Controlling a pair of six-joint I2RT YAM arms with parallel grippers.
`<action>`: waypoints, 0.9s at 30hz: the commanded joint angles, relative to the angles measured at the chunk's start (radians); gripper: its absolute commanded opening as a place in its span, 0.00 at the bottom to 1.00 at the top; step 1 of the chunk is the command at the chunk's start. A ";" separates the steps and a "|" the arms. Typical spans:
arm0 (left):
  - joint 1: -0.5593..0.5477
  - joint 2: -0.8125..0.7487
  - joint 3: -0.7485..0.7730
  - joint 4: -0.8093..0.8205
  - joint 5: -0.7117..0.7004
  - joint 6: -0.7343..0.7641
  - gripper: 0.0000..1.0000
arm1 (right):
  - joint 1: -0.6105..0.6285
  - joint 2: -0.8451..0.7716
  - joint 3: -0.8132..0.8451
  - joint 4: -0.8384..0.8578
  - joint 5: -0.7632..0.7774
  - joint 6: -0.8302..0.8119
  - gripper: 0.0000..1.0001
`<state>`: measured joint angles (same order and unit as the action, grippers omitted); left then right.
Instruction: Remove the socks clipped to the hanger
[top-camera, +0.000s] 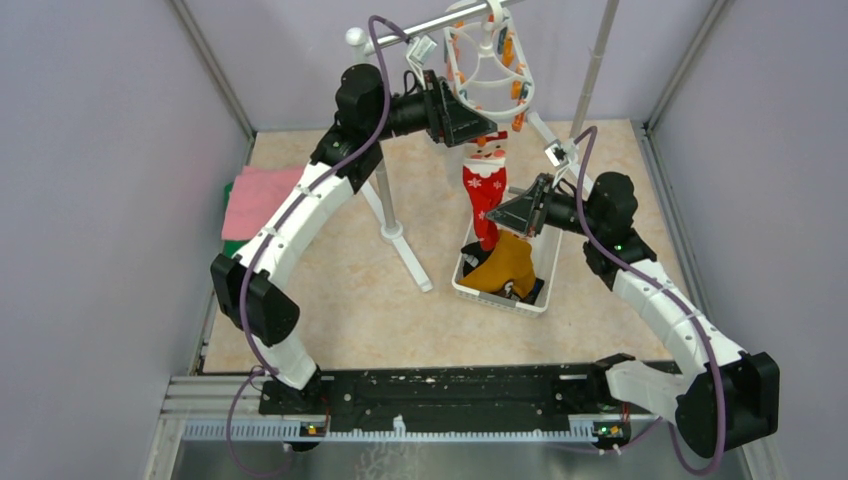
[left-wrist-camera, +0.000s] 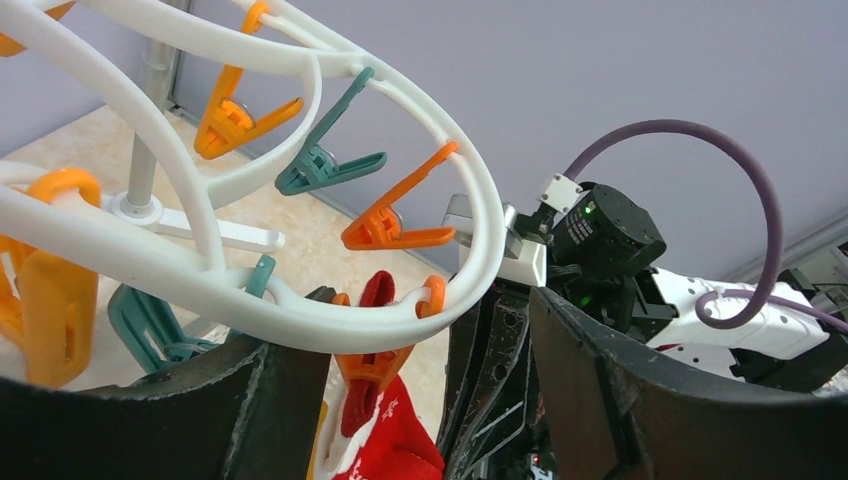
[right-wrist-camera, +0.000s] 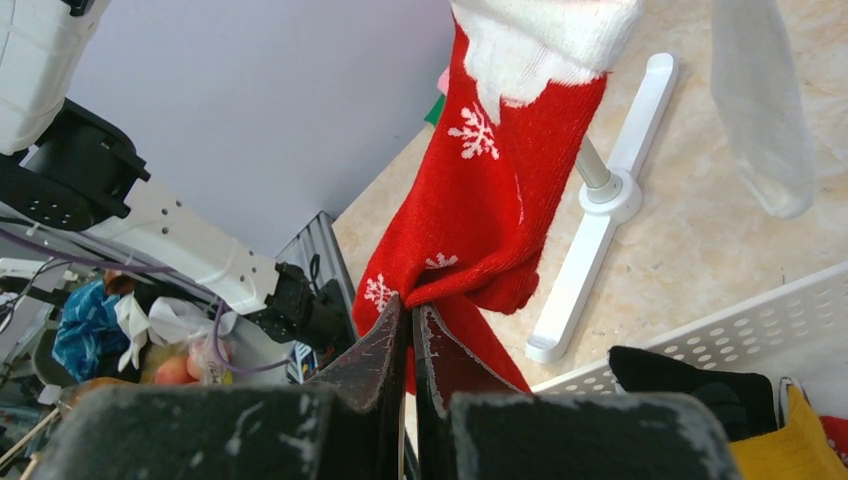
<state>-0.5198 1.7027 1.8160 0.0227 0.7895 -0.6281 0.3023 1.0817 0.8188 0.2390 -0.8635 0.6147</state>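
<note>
The right claw (right-wrist-camera: 408, 330) is pinched shut on the red sock (right-wrist-camera: 480, 215), which hangs below the hanger (left-wrist-camera: 300, 325). The left claw (left-wrist-camera: 405, 350) gapes wide under the hanger's rim, flanking the orange clip (left-wrist-camera: 372, 368) that holds the sock. Whether it touches the clip is unclear.

The white plastic oval hanger (left-wrist-camera: 300, 325) runs past the left wrist view's top and left edges, while the right wrist view crops the cuff top of the red snowflake-patterned sock (right-wrist-camera: 480, 200) and most of the white perforated basket (right-wrist-camera: 740, 320).
</note>
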 joint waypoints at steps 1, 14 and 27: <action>0.002 -0.001 0.004 0.020 -0.015 0.030 0.76 | -0.009 -0.007 0.031 0.037 -0.019 0.011 0.00; -0.006 0.006 0.001 0.004 -0.050 0.047 0.53 | -0.010 -0.011 0.026 0.035 -0.022 0.020 0.00; -0.006 0.014 0.037 -0.017 -0.076 0.073 0.00 | -0.010 -0.013 0.032 -0.021 0.004 -0.005 0.00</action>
<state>-0.5236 1.7092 1.8050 -0.0158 0.7288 -0.5716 0.3023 1.0817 0.8188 0.2340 -0.8703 0.6312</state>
